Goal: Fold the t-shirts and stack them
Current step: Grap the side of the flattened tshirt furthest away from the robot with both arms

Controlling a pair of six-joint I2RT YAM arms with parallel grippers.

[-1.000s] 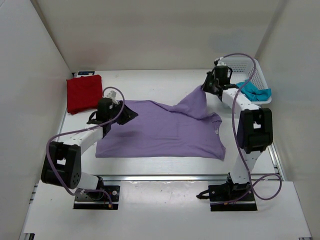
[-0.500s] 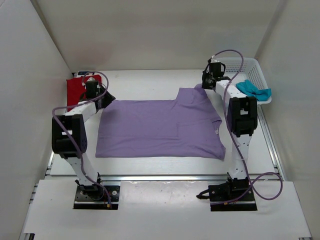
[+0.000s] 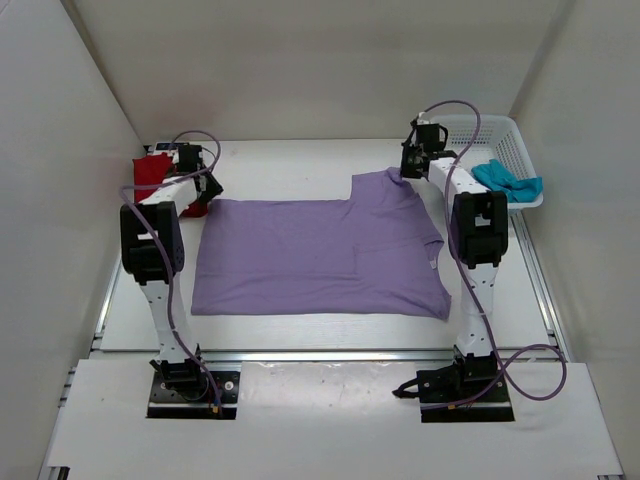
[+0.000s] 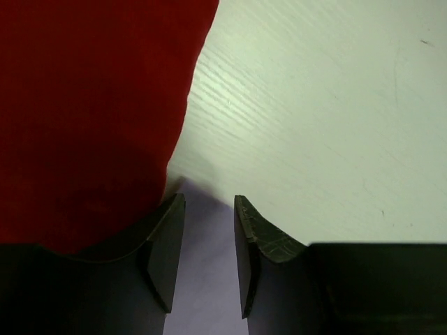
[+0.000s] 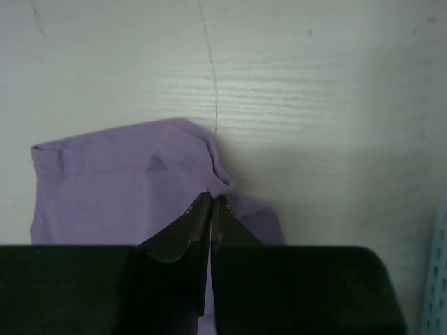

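**Purple shirt spread flat, both grippers at its far corners**

We see the purple shirt (image 3: 320,255) lying open and mostly smooth across the middle of the counter (image 3: 300,160), with its long edges running left to right. Its far right corner is slightly rumpled.

The left gripper (image 3: 200,195) is low over the shirt's far left corner. In the left wrist view its fingers (image 4: 166,251) stand apart, and a pale point of purple cloth lies on the counter in the gap between them. Neither finger presses on the cloth.

The right gripper (image 3: 408,168) sits at the shirt's far right corner. In the right wrist view its fingertips (image 5: 199,213) are drawn together with only a hairline between them. They are clamped on a small raised crease of the purple cloth, which bunches up toward the tips.

The red shirt (image 3: 150,172) lies folded in the far left corner of the counter, just beside the left gripper and touching the purple corner. The teal shirt (image 3: 508,182) lies crumpled in the basket (image 3: 478,128) at the far right corner, close to the right arm.
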